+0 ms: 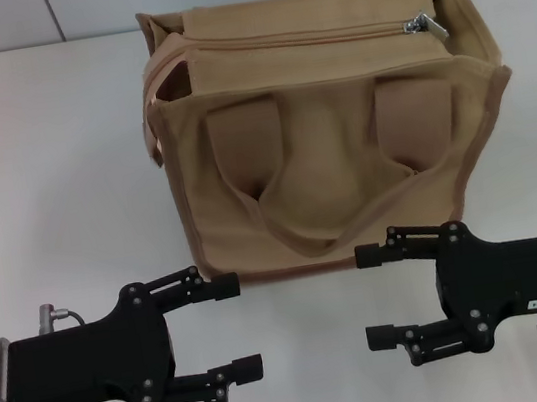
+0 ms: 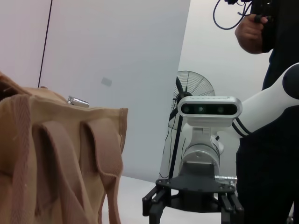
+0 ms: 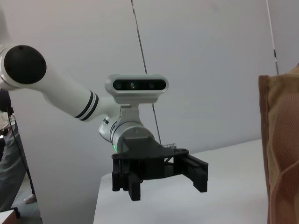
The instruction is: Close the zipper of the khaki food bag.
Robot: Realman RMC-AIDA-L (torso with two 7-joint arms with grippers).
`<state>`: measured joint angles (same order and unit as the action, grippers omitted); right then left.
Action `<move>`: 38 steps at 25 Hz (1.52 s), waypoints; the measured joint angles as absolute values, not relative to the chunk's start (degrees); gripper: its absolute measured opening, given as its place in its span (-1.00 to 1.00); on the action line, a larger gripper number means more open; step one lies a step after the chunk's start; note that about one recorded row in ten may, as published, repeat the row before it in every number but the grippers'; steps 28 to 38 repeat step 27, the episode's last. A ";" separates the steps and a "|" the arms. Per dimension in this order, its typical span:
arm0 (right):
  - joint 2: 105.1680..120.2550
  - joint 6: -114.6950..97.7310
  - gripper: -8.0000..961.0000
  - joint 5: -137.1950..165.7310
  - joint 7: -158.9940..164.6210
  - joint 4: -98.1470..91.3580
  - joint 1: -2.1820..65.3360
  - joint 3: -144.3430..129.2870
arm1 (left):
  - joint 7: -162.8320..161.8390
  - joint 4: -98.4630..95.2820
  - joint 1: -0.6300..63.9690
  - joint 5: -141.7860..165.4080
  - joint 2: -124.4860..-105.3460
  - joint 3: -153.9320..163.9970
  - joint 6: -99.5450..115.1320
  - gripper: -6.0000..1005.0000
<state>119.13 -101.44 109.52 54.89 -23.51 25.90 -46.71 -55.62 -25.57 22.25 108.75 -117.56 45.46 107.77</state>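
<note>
The khaki food bag [image 1: 323,127] stands upright at the back middle of the white table, one loop handle hanging down its front face. The zipper [image 1: 305,36] runs along its top, with the silver pull tab [image 1: 425,27] near the right end. My left gripper [image 1: 237,327] is open and empty, in front of the bag's lower left corner. My right gripper [image 1: 374,295] is open and empty, in front of the lower right corner. Both face each other, apart from the bag. The left wrist view shows the bag [image 2: 56,158], the pull tab [image 2: 78,101] and the right gripper [image 2: 191,207].
The white table [image 1: 45,194] reaches to a grey wall behind the bag. In the left wrist view a fan [image 2: 191,91] and a person [image 2: 271,28] stand beyond the table. The right wrist view shows the left gripper [image 3: 161,179] and the bag's edge [image 3: 280,149].
</note>
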 joint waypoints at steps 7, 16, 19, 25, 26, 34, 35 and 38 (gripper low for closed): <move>119.17 -101.30 0.70 109.52 54.67 -23.38 26.22 -46.94 | -55.65 -25.43 22.29 108.81 -117.41 45.56 107.88 0.61; 119.18 -101.24 0.70 109.52 54.66 -23.21 26.33 -46.93 | -55.72 -25.40 22.24 108.81 -117.23 45.61 108.01 0.61; 119.18 -101.23 0.70 109.52 54.67 -23.20 26.36 -46.93 | -55.72 -25.40 22.24 108.81 -117.23 45.62 108.01 0.61; 119.18 -101.22 0.70 109.51 54.66 -23.25 26.37 -46.93 | -55.81 -25.40 22.33 108.81 -117.24 45.62 108.01 0.61; 119.18 -101.12 0.70 109.51 54.66 -23.22 26.42 -46.93 | -55.97 -25.40 22.42 108.81 -117.24 45.62 108.02 0.61; 119.18 -101.12 0.70 109.51 54.66 -23.22 26.42 -46.93 | -55.97 -25.40 22.42 108.81 -117.24 45.62 108.02 0.61; 119.18 -101.12 0.70 109.51 54.66 -23.22 26.42 -46.93 | -55.97 -25.40 22.42 108.81 -117.24 45.62 108.02 0.61; 119.18 -101.12 0.70 109.51 54.66 -23.22 26.42 -46.93 | -55.97 -25.40 22.42 108.81 -117.24 45.62 108.02 0.61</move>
